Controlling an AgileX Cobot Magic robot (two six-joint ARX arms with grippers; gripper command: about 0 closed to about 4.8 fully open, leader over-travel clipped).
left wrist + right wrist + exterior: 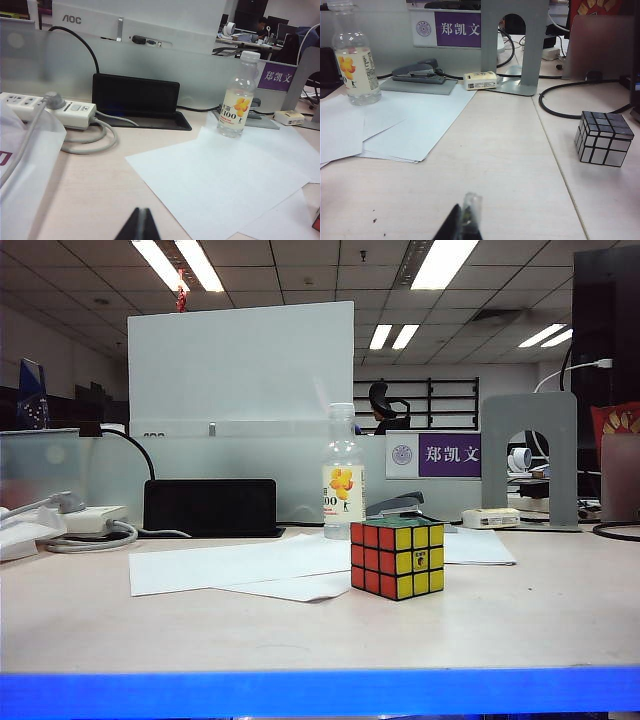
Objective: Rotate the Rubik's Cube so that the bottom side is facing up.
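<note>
The Rubik's Cube (397, 559) sits mid-desk, far ahead of both tools. Left tool (139, 225) and right tool (462, 222) are pinched together, holding nothing. Neither looks clearly nearer.

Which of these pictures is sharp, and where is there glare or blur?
Exterior view: ceiling lights blown out, Rubik's Cube sharp. Left wrist view: paper washed out, shut left gripper a dark shape. Right wrist view: shut right gripper blurred, silver cube clear.

ceiling light panels (442, 260) lit | white partition (240, 360) | pale desk (300, 630)
</note>
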